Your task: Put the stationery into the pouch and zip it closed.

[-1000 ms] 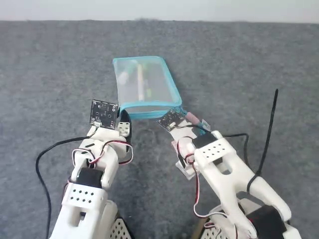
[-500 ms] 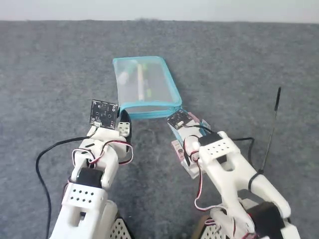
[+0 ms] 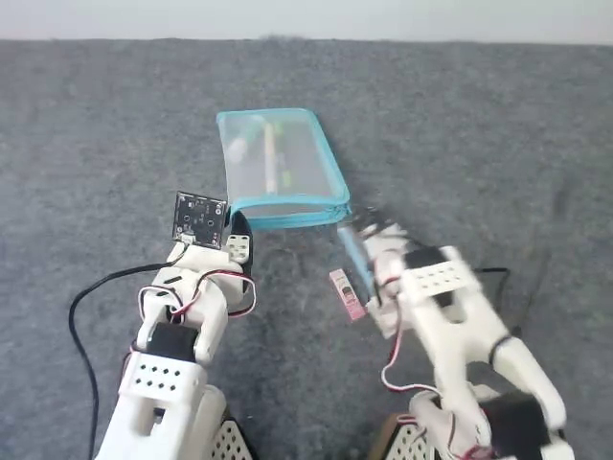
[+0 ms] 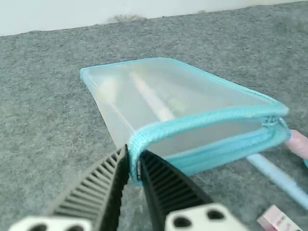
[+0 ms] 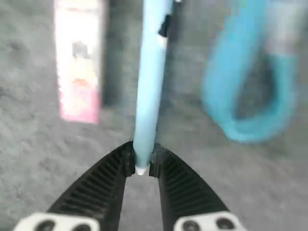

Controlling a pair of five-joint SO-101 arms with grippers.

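**Pouch pinched at one corner, pen in R gripper**

The pouch (image 3: 278,168), clear w/ teal zip trim, lies on the grey table (image 3: 479,125) w/ one mouth corner held up. Its mouth end faces the arms and its closed end points away. Inside, a pale stick (image 3: 269,153) and a green-tipped item (image 3: 241,142) lie side by side along its length. In the left wrist view the mouth looks part open: the upper teal edge arches above the lower one. The zip pull (image 4: 272,121) sits at the corner far from the L gripper (image 4: 132,159).

The L gripper's fingers are nearly together, pinching the teal edge at the mouth corner on the L arm's side.

The light-blue pen (image 5: 149,86) is near the mouth's other corner. The R gripper (image 5: 140,163) has its fingers narrow, clamped on the pen's end, w/ the pen sticking out past the tips. Can't tell if the pen touches the table.

A pink-and-white eraser (image 3: 347,293) lies on the table beside the pen, apart from it, btwn the two arms and nearer the R one. A small pink item (image 4: 298,143) sits just past the zip corner, too cropped to identify.
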